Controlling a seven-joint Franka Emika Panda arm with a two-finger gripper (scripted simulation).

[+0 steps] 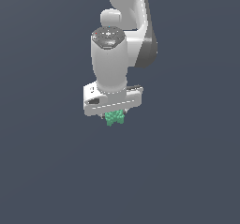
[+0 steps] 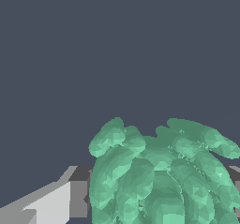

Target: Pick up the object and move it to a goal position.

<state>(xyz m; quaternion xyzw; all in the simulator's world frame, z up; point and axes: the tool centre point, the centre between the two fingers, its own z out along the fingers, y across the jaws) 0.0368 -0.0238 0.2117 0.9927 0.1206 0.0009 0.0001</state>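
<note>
The object point(image 1: 114, 118) is a small bright green lumpy thing tucked right under the white hand of the arm, in the middle of the exterior view. My gripper point(image 1: 114, 116) sits directly over it, and its fingers are almost wholly hidden behind the hand and the green lump. In the wrist view the object point(image 2: 159, 176) fills the near part of the picture, with a grey and white finger point(image 2: 70, 195) against its side and a sliver of the other finger point(image 2: 234, 174) on the opposite side. The fingers stand close on both sides of it.
A plain dark blue-grey surface point(image 1: 187, 171) spreads all around the arm. The arm's white links point(image 1: 124, 12) rise above the hand toward the top of the exterior view.
</note>
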